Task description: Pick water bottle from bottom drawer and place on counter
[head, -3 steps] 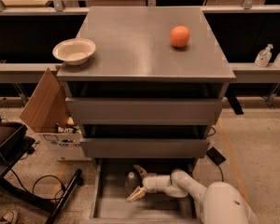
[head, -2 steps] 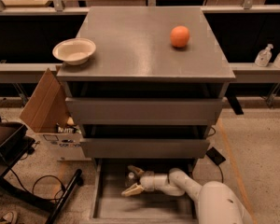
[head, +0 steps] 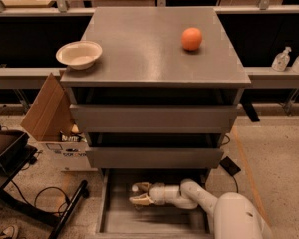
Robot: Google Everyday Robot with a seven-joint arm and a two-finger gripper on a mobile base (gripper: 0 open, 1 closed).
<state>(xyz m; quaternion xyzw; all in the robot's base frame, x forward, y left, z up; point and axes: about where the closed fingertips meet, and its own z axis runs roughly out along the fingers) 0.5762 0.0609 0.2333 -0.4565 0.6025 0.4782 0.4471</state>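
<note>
Inside bottom drawer, pincer; water bottle seemingly at its tip.

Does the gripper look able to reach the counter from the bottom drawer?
Probably yes: the gripper sits in the open bottom drawer, forward of the upper drawer fronts, and the counter has bare room between bowl and orange.

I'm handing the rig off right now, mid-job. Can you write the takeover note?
Gripper: low inside the open bottom drawer, left of centre.
Water bottle: not clearly visible there; grasp unconfirmed.
Counter: holds an orange and a white bowl, no bottle.
Done: drawer open, gripper inside.
Left: secure bottle, lift it, set it on the counter.
</note>
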